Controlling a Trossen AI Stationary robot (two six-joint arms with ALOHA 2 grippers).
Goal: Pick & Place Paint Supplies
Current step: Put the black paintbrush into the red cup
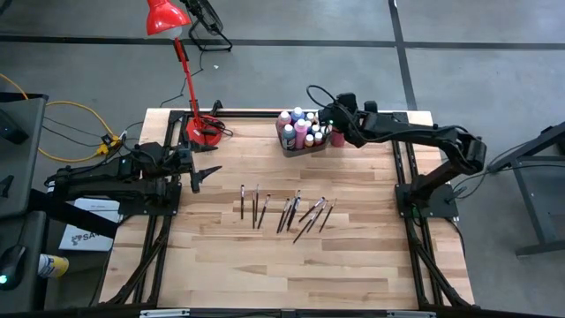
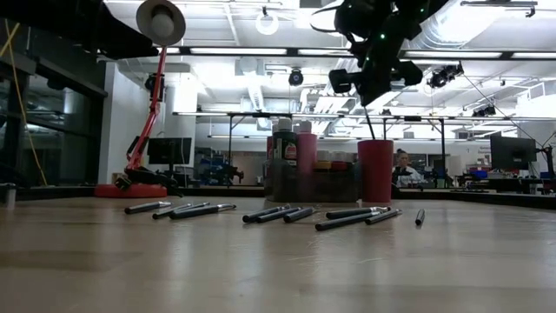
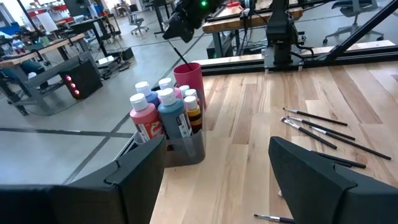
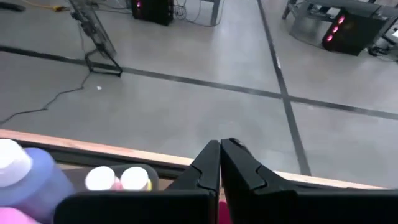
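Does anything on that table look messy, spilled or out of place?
Nothing is spilled or broken. The thin dark-handled paintbrushes lie loose on the wooden table, fanned at differing angles, while the small paint bottles stand upright together in the grey rectangular bin.

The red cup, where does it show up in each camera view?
High view: red cup, far side of table, at the grey bin's right end, mostly hidden under the right gripper.
Low view: centre-right.
Left wrist view: upper middle.
Right wrist view: cannot tell.
Shared landmark: the paint bottles.
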